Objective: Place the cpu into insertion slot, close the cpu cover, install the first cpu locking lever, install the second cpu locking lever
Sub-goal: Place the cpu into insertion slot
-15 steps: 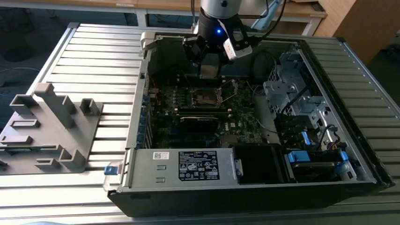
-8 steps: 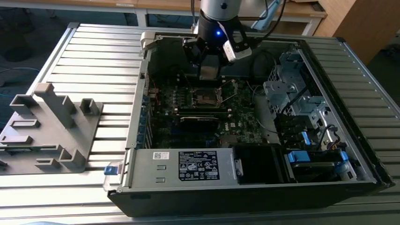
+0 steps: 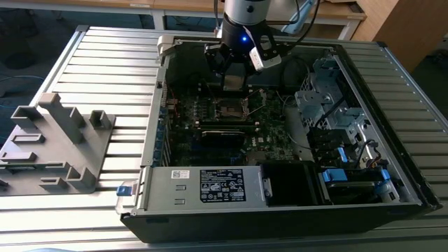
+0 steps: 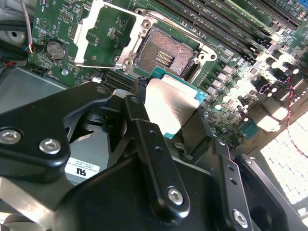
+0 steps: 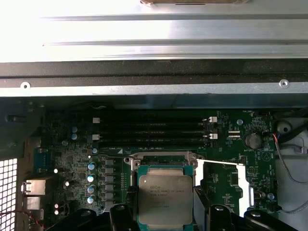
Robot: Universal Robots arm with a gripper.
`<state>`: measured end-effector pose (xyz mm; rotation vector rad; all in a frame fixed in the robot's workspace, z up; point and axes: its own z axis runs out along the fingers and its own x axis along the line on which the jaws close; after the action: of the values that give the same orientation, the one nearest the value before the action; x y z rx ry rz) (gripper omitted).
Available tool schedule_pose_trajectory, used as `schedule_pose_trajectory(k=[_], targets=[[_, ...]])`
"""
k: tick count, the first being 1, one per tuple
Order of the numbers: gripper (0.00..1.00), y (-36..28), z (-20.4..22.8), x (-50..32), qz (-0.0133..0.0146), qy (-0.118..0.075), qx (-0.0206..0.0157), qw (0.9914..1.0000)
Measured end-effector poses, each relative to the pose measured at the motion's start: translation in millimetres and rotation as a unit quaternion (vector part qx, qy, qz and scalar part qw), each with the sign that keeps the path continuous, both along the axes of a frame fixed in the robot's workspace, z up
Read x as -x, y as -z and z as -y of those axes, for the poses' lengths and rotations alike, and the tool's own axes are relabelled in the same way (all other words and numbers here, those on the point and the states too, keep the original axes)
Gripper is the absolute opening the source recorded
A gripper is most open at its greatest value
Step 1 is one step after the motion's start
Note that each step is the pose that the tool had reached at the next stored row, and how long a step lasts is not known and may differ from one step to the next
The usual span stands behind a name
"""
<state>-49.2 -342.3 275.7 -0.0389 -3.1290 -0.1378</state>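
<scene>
Because the computer case (image 3: 294, 218) lies open, the motherboard (image 3: 273, 142) faces up. The gripper (image 3: 233, 83) hovers over it, the cover (image 4: 85, 33) stands flipped back baring the socket (image 4: 163, 55), and the chip (image 4: 168, 103) sits pinched between the fingers (image 4: 144, 134) just above.

Silver-grey cpu (image 5: 164, 198), silvery cpu cover (image 4: 86, 31), green motherboard (image 5: 72, 154).

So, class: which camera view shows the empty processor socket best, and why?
The second wrist view: the socket lies open, its contact field plain. In the first wrist view the held chip covers most of it; the exterior view shows it small and dark.
</scene>
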Motion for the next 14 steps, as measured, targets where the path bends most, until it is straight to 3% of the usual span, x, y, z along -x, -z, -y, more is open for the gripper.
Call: schedule_pose_trajectory(k=[14], targets=[[0.54,4.6,0.0,0.0,0.0,0.0,0.0,1.0]])
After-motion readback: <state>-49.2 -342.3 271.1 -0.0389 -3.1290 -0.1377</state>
